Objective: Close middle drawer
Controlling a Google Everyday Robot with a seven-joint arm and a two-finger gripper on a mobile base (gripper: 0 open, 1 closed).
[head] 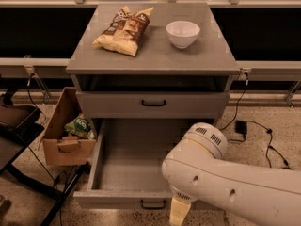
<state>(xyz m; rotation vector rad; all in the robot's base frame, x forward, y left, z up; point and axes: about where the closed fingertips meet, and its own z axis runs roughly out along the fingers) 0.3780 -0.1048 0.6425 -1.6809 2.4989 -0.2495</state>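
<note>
At the near edge of the scene, the robot's cream-coloured gripper (178,212) hangs low in front of the cabinet, just beside the black bar handle (153,204) on the front panel of the middle drawer (127,164); whether the gripper is spread or closed cannot be told from this angle, and contact with the panel cannot be made out. Behind it, the thick white arm (235,187) sweeps in from the right and covers the drawer's right front corner. The middle drawer stands pulled far out toward the camera, its plain grey inside bare. To the left, on the speckled floor, an open cardboard box (61,145) leans beside the cabinet with a green packet (79,125) in it. To the right, a black power brick (241,126) and its cables lie on the floor. Above the open drawer, the upper drawer (153,105) sits pushed in. Farthest back, the grey tabletop (155,55) carries a crumpled snack bag (124,29) at left and a white bowl (183,33) at right, well apart.
</note>
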